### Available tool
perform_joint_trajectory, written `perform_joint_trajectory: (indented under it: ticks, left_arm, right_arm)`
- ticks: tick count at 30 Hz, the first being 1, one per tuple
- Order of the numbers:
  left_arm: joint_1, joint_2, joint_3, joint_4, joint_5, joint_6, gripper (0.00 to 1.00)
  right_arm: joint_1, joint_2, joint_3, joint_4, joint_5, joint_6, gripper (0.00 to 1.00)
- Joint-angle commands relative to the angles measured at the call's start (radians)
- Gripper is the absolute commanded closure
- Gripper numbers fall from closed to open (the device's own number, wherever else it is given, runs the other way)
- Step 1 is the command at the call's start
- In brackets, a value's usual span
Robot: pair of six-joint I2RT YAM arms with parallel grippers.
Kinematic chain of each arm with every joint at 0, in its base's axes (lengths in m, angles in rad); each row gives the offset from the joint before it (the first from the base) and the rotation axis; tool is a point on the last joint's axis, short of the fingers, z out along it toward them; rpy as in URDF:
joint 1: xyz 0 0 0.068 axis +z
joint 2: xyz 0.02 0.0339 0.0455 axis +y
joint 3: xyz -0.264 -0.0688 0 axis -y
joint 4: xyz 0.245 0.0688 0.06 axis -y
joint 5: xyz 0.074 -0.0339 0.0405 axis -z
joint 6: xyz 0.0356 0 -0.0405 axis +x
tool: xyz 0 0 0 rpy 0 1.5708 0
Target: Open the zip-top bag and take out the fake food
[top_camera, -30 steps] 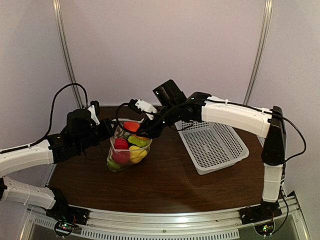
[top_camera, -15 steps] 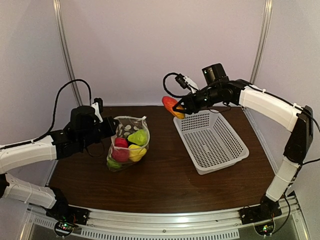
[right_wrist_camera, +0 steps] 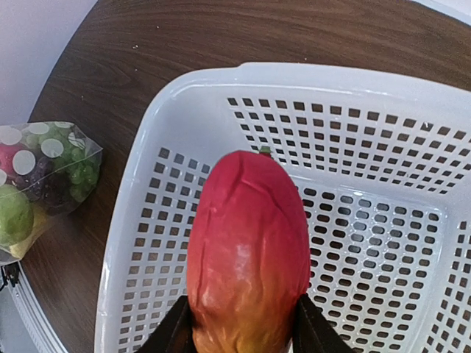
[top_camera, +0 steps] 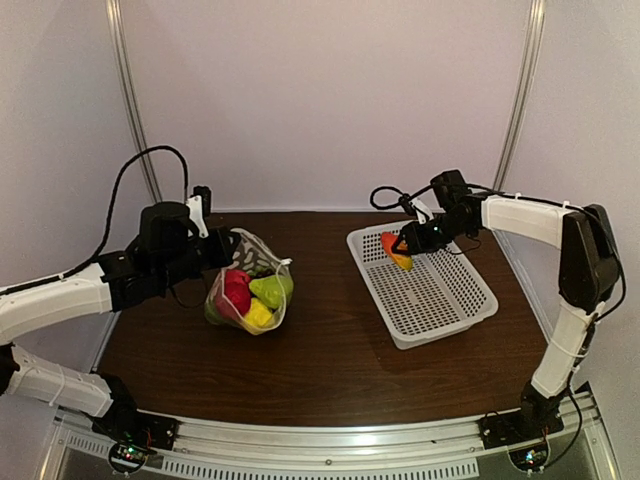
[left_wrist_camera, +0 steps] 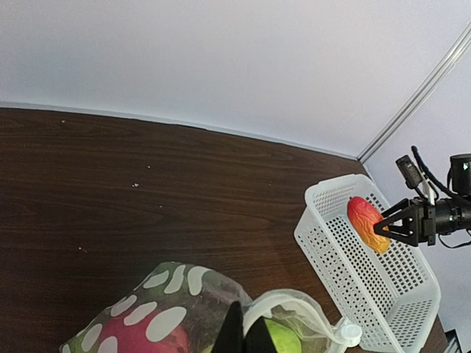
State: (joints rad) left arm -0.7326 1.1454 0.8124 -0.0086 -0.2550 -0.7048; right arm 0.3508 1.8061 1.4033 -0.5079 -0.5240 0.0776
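Observation:
The clear dotted zip-top bag (top_camera: 248, 290) lies on the table's left side with red, green and yellow fake fruit inside; it also shows in the left wrist view (left_wrist_camera: 169, 312) and far left in the right wrist view (right_wrist_camera: 44, 176). My left gripper (top_camera: 222, 250) is shut on the bag's rim, its fingertips (left_wrist_camera: 237, 337) pinching the plastic. My right gripper (top_camera: 402, 250) is shut on an orange-red fake mango (right_wrist_camera: 249, 250) and holds it just above the far-left part of the white basket (top_camera: 450, 310). The mango also shows in the left wrist view (left_wrist_camera: 366, 223).
The white perforated basket (right_wrist_camera: 140, 243) stands on the right half of the brown table, with nothing lying in it. Purple walls and metal poles (top_camera: 130, 100) close the back. Cables hang off both arms.
My right gripper carried the mango out of the bag, rightward and down to just over the basket. The left gripper kept hold of the bag's rim and hardly moved.

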Motion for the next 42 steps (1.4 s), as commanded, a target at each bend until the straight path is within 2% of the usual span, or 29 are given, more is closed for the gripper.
perform_joint_trajectory:
  ticks: [1,10,16,20,24,30,36,42]
  left_arm:
    - [0.007,0.001,0.040,0.037,0.036,0.000,1.00]
    - [0.007,0.012,0.028,0.059,0.093,-0.038,1.00]
    - [0.006,0.020,0.030,0.062,0.128,-0.032,1.00]
    - [0.007,0.017,0.017,0.066,0.123,-0.030,1.00]
    - [0.007,0.021,0.024,0.058,0.137,-0.016,1.00]
    - [0.006,0.024,0.036,0.044,0.141,0.024,1.00]
    - [0.007,0.039,0.038,0.056,0.162,0.057,1.00]
    - [0.007,0.049,0.041,0.069,0.182,0.016,1.00]
  right_arm:
    - [0.000,0.030,-0.012,0.032,-0.025,0.059,0.63]
    - [-0.001,0.183,0.043,0.023,-0.048,0.087,0.59]
    - [0.000,0.172,0.061,-0.013,-0.043,0.056,0.33]
    - [0.000,0.114,0.057,-0.035,-0.027,0.025,0.26]
    - [0.001,0.040,0.071,-0.056,-0.038,-0.039,0.28]
    - [0.053,-0.023,0.161,-0.074,-0.142,-0.198,0.35]
    - [0.232,-0.045,0.304,-0.110,-0.155,-0.318,0.43]
    - [0.465,-0.034,0.332,-0.104,-0.022,-0.469,0.54]
